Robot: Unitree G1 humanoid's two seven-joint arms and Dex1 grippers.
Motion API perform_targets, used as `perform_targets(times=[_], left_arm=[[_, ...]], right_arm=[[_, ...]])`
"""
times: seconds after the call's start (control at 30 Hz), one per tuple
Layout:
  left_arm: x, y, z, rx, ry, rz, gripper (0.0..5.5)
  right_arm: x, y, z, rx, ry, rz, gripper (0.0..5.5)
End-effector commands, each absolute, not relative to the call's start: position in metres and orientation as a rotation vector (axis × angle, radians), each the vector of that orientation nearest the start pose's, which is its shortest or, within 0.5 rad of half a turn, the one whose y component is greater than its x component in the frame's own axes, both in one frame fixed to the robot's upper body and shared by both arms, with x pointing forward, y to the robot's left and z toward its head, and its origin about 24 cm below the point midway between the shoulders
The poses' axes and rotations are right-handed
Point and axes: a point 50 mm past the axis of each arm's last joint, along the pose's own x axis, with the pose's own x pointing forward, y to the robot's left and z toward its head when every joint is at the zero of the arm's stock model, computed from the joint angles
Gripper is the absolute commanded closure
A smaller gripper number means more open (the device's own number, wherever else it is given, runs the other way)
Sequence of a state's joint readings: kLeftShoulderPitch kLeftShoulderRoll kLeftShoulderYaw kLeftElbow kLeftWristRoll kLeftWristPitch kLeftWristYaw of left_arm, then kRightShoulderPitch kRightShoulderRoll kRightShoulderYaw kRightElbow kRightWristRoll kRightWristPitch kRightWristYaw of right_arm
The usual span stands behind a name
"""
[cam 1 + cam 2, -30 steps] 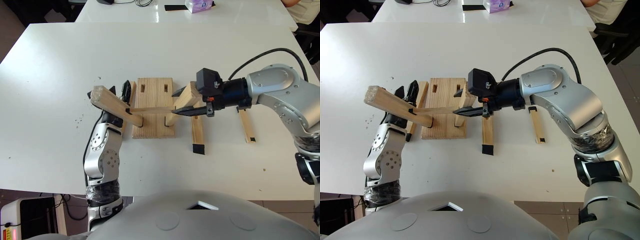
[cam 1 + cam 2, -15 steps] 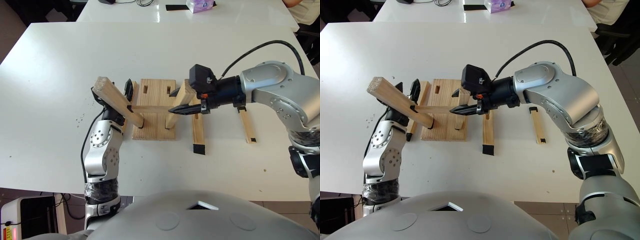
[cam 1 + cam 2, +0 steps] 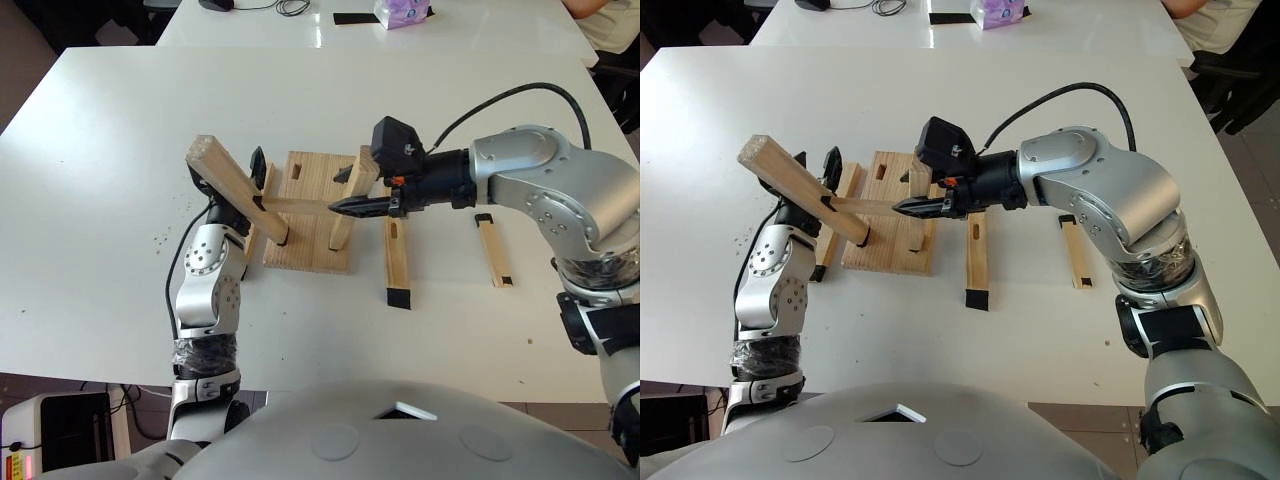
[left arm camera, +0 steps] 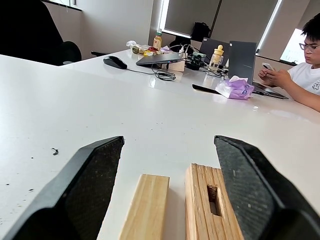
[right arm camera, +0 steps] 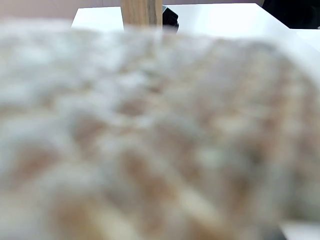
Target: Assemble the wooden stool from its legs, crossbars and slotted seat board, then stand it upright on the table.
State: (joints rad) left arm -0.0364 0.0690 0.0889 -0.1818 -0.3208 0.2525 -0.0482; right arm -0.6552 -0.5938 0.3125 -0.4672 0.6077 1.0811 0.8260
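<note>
the white table (image 3: pixel 120 120) has wide bare room on the left and toward its far edge, and a narrower strip along the near edge. beyond the far edge stands a second table (image 3: pixel 480 20).

the seat board (image 3: pixel 310 240) lies flat in the middle, slots facing up. held over it is a half-built frame: a tilted leg (image 3: pixel 222 172) and a second leg (image 3: pixel 342 225) joined by a thin crossbar (image 3: pixel 295 206). the black-tipped lower ends of both legs reach down to the board – whether they touch it or hang just above cannot be told.

a loose leg (image 3: pixel 396 260) with a slot and a black tip lies just beside the board's right edge. a thinner bar (image 3: pixel 492 250) lies further right, apart from it. a wooden strip (image 4: pixel 147 210) lies just beside the board's left edge, partly hidden by the left arm in the head views.

the left claw (image 4: pixel 169 142) has its fingers wide apart, one on each side of the tilted leg, gripping it. the contact itself is out of sight in the wrist view.

the right claw (image 3: pixel 338 193) is clamped on the second leg near the crossbar – its wrist view gives blurred wood pressed close to the lens.
</note>
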Motion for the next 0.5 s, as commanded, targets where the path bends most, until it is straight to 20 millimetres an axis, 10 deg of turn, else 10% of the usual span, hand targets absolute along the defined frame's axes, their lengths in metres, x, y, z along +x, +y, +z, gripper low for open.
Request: perform_targets(times=[0.03, 0.2, 0.5], left_arm=[[0.258, 0.078, 0.086, -0.377, 0.031, -0.458, 2.14], [0.26, 0.078, 0.085, -0.338, 0.039, -0.439, 2.14], [0.254, 0.145, 0.101, -0.364, -0.051, -0.259, 1.42]], right_arm=[[0.237, -0.101, 0.118, -0.281, 0.704, 1.318, 3.46], [0.242, -0.101, 0.114, -0.295, 0.644, 1.289, 3.46], [0.258, -0.119, 0.159, -0.056, 0.332, 1.193, 2.24]])
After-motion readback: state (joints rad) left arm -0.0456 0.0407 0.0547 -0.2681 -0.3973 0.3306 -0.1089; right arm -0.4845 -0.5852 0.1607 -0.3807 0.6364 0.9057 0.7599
